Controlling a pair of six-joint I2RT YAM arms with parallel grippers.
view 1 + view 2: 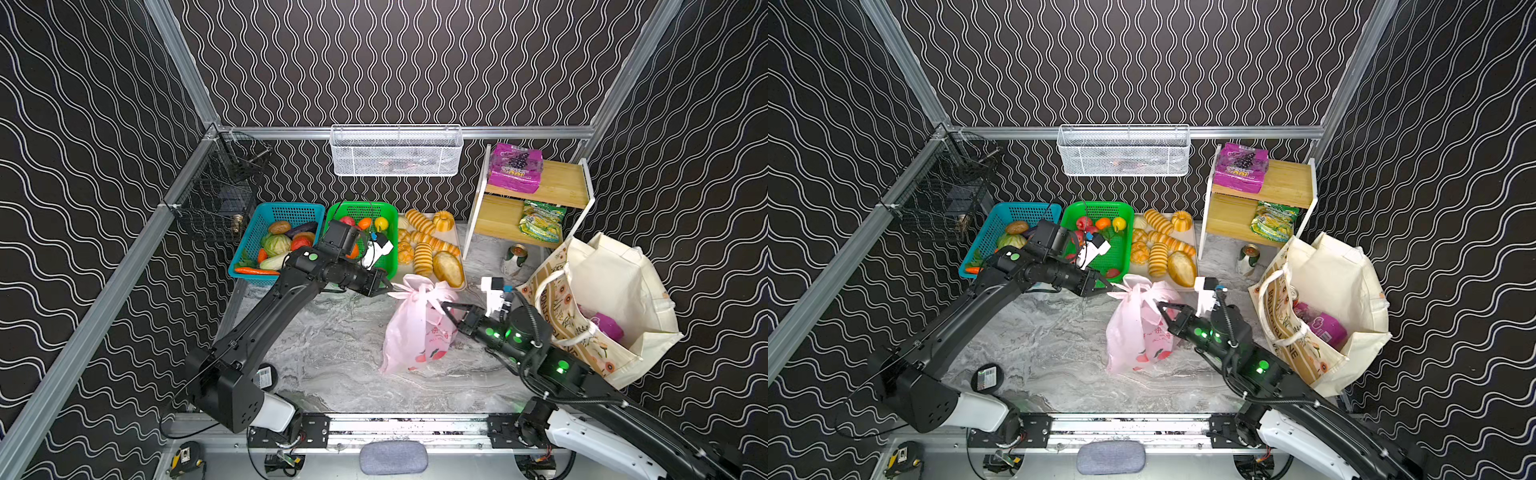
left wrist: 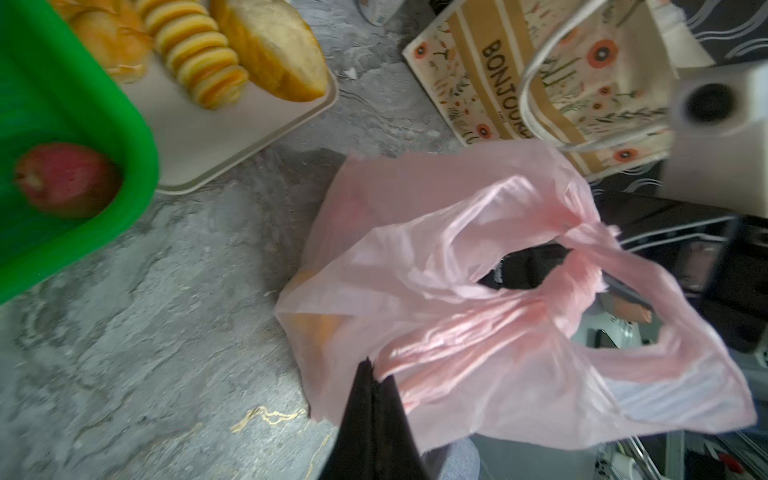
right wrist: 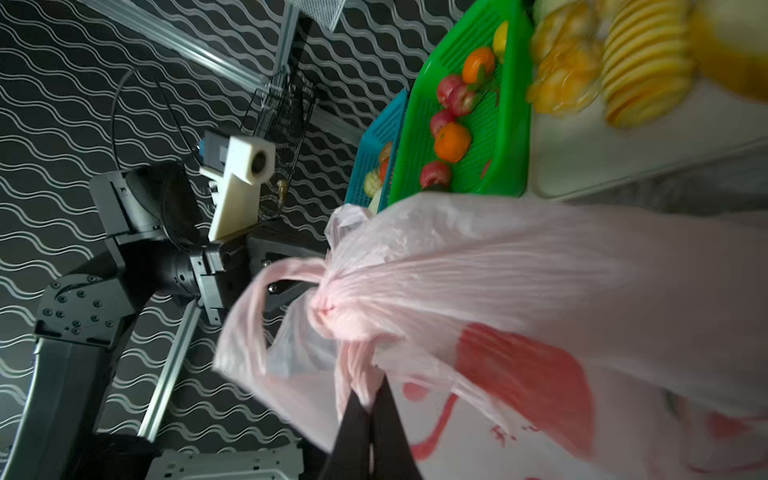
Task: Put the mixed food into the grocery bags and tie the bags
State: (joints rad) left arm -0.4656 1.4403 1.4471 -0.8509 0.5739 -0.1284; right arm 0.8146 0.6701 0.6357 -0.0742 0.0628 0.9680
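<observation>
Two handles of the pink carrier pinched: my left claw, my right claw.
Overpulling could tear the film.

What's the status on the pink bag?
Left gripper shut on pink bag handle. Right gripper shut on other handle. Handles twisted together on top. Nothing in the way.

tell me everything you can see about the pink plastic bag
The pink plastic bag is thin, translucent and crinkled, printed with red fruits low on its side. It stands bulging on the marbled table, its handles gathered into a knot at the top. The left gripper and right gripper each pinch a handle end.
</observation>
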